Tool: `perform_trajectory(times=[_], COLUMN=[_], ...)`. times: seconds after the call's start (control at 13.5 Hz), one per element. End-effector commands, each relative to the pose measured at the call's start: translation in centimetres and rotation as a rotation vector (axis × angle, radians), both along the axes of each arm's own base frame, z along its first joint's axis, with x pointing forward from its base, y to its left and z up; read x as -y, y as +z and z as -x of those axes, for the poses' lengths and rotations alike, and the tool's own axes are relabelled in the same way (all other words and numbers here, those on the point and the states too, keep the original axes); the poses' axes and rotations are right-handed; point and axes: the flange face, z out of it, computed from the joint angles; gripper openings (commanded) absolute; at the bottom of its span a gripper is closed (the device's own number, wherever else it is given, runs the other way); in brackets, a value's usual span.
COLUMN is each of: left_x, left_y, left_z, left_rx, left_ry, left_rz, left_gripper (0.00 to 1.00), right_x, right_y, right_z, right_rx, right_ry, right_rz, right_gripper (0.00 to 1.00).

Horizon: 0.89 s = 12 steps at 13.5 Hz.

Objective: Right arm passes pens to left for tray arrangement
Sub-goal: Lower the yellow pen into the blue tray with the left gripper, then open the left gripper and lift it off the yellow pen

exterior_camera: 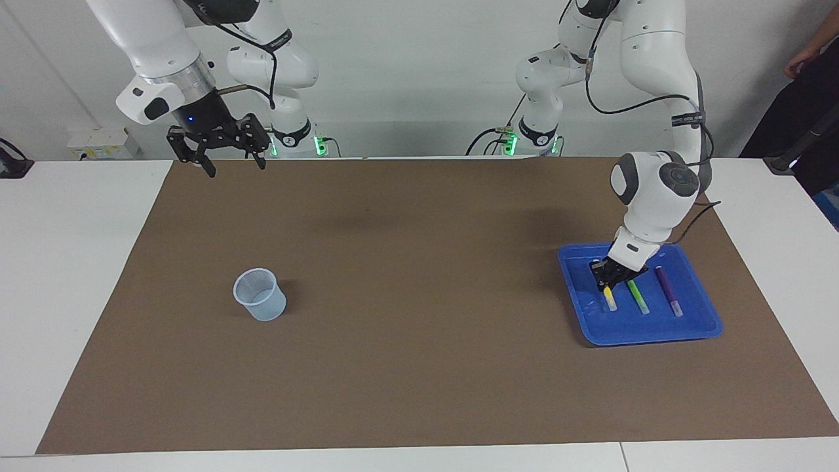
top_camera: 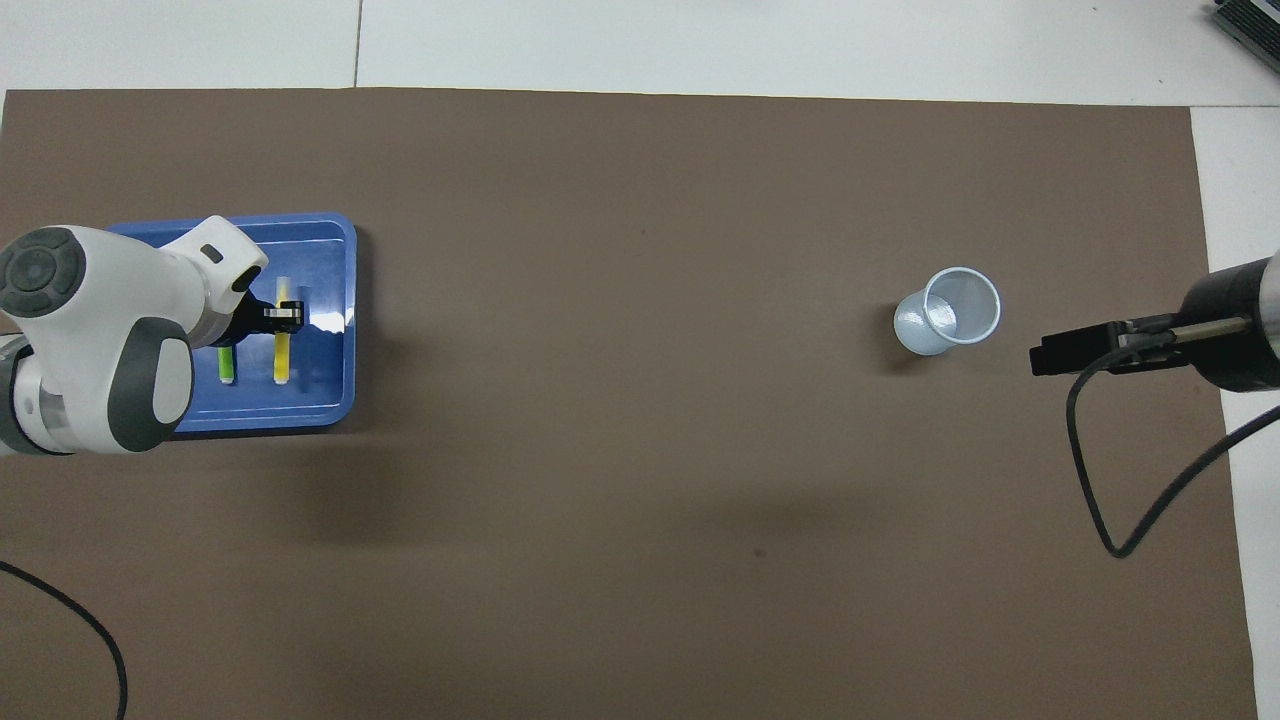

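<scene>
The blue tray lies at the left arm's end of the table. A green pen and a purple pen lie in it side by side. My left gripper is low inside the tray, shut on the yellow pen. That pen slants down to the tray floor beside the green pen. From overhead I see the tray, the yellow pen and the green pen, while the arm hides the purple one. My right gripper hangs open and empty over the mat's right end.
A small translucent cup stands upright on the brown mat toward the right arm's end, seen from overhead as the cup. A person's arm shows at the edge of the facing view, off the table.
</scene>
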Motion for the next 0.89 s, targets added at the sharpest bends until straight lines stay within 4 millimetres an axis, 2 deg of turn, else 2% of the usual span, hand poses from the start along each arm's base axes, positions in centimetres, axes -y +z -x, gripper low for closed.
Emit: perform_trajectory(times=[0.0,0.74,0.82], left_x=[1.8,0.7,0.7], left_y=[-0.4,-0.2,-0.7], left_z=[0.4,-0.4,-0.5], left_rx=[-0.008,0.052,0.046], left_ry=[0.051,0.060,0.058], left_rz=[-0.012,-0.001,0.001], left_gripper=[0.00,0.00,0.00], right_x=[0.5,0.3,0.4], right_y=[0.0,-0.1,-0.1], right_z=[1.2,1.5,1.5], right_rx=[-0.027,-0.022,-0.022], right_ry=[0.006,0.017,0.014], right_rz=[0.027,0.029,0.029], right_gripper=[1.00,1.00,1.00])
